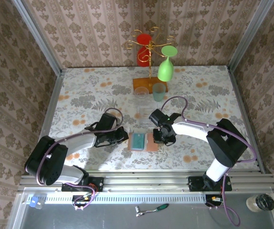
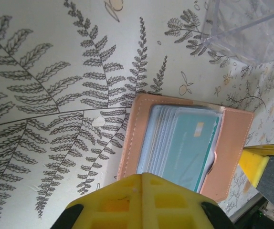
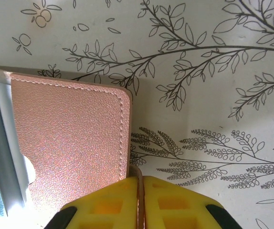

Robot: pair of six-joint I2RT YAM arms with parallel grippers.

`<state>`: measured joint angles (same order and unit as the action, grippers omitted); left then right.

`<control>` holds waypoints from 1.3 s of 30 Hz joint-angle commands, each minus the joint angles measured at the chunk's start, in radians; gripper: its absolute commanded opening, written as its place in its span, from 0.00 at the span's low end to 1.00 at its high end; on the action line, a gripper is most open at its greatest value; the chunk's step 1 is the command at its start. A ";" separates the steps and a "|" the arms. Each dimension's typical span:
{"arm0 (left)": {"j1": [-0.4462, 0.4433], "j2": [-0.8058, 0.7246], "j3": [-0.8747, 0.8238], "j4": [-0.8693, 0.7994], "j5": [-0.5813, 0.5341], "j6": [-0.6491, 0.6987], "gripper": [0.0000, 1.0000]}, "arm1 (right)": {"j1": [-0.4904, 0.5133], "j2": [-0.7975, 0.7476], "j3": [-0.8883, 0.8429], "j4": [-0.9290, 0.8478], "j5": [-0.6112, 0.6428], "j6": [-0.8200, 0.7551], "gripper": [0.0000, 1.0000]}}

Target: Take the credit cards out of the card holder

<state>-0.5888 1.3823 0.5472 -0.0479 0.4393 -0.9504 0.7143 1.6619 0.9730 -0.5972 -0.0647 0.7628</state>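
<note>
Brown-pink leather bifold card holder [image 1: 152,141] is lying open flat on the floral tabletop [image 1: 89,95] between both grippers, its long axis running left-right. Right gripper [image 3: 139,200] is clamping the bare flap's outer edge. Left gripper [image 2: 142,191] is sitting at the pocket half, nearer the teal plastic credit cards [image 2: 184,143]. Its fingers are looking shut, but I can't tell if they're pinching anything. Cards' long axis is pointing away from it, and the thumb notch is probably facing the spine.

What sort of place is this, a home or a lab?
Probably a lab test booth dressed like a home: wallpapered panels in metal framing, a left arm and right arm bolted to a rail, a floral table holding a glass rack and card holder.
</note>
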 commanded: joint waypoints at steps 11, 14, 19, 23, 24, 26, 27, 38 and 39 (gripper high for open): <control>-0.036 0.068 -0.004 0.067 0.049 -0.023 0.04 | 0.008 0.005 -0.014 0.002 -0.011 0.023 0.10; -0.039 0.080 0.003 0.036 0.038 -0.016 0.03 | 0.008 0.007 -0.010 0.001 -0.011 0.022 0.11; -0.039 0.113 -0.009 0.013 0.016 -0.007 0.03 | 0.008 0.009 -0.014 0.000 -0.005 0.021 0.12; -0.039 0.149 -0.019 0.009 0.008 -0.005 0.02 | 0.008 0.016 -0.016 -0.016 0.025 0.016 0.14; -0.037 0.153 -0.022 0.009 0.005 -0.008 0.01 | 0.008 0.016 -0.014 -0.025 0.038 0.013 0.14; -0.037 0.159 -0.029 0.008 0.001 -0.012 0.01 | 0.008 0.021 -0.009 -0.052 0.073 0.005 0.14; -0.037 0.160 -0.033 0.008 -0.001 -0.013 0.01 | 0.007 0.021 -0.007 -0.068 0.091 -0.001 0.15; -0.022 0.160 -0.067 -0.007 -0.019 -0.027 0.00 | 0.007 0.052 -0.003 -0.128 0.190 -0.021 0.16; -0.022 0.160 -0.071 -0.007 -0.019 -0.027 0.00 | 0.007 0.055 -0.003 -0.131 0.197 -0.023 0.16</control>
<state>-0.6144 1.4990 0.5293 0.0498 0.4950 -0.9661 0.7193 1.6913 0.9691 -0.6518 0.0483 0.7540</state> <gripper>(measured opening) 0.051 0.159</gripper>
